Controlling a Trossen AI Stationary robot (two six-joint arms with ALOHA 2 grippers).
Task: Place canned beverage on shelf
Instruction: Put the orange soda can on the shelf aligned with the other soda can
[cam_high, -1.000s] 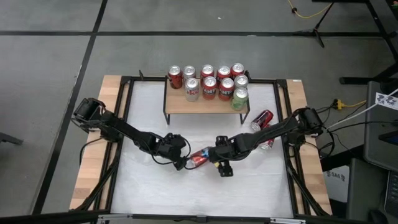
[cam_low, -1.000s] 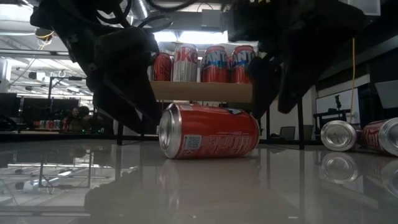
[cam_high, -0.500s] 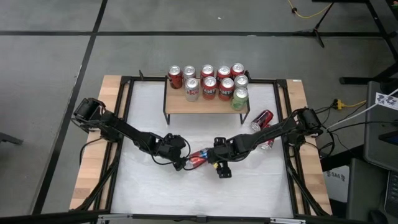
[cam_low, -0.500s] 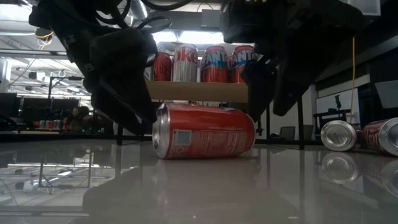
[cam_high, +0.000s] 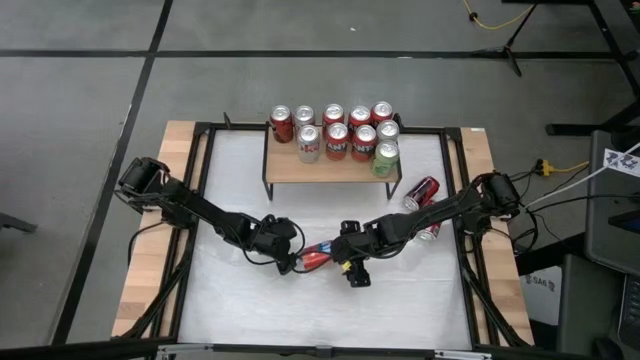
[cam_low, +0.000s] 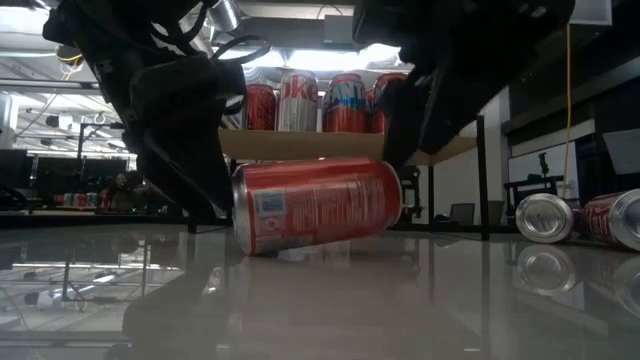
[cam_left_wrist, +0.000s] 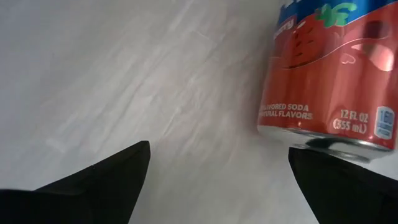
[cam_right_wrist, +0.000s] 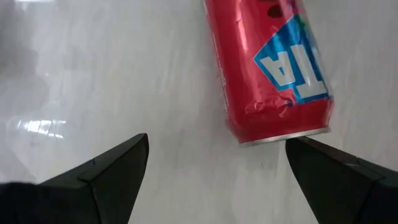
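while both arms reach low to the middle of the white tabletop, a red can lies on its side between them. the left end effector sits just beside one end of the can, and the right end effector sits just beside the other end. both have their fingers spread wide, and neither one pinches the can. in the low view the can looks a little tilted. the shelf stands at the back of the tabletop with ten cans upright on it. two more cans lie near the right arm.
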